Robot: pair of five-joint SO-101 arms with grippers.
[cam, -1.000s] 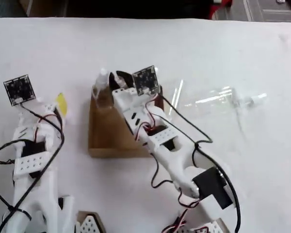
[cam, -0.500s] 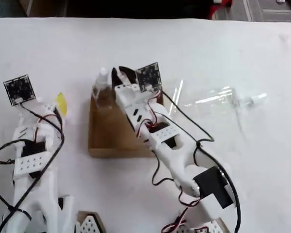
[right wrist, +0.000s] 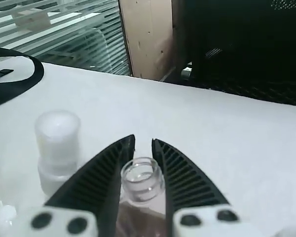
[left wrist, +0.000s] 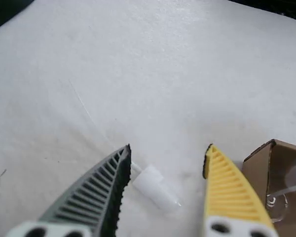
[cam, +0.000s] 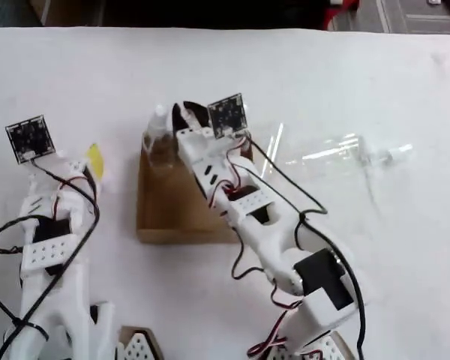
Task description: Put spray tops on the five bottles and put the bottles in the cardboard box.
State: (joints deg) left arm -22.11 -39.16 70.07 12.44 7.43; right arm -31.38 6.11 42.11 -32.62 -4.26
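My right gripper (right wrist: 142,143) hangs over the far end of the cardboard box (cam: 165,206), its black fingers (right wrist: 185,175) closed on the neck of an uncapped clear bottle (right wrist: 142,180). Beside it stands a bottle with a white spray top (right wrist: 56,143), at the box's far left corner (cam: 160,124). My left gripper (left wrist: 166,150) is open just left of the box (left wrist: 281,168), low over the table. A loose white spray top (left wrist: 155,190) lies between its grey and yellow fingers. Another clear bottle (cam: 345,154) with a top lies on its side at the right.
The white table (cam: 322,75) stretches far beyond the box and to the right past the lying bottle. The right arm's body (cam: 262,225) and cables cover the box's right side. A dark edge runs along the table's far side.
The right arm has pushed a little farther forward over the box's far end, its wrist shifting slightly. The left arm has stayed still.
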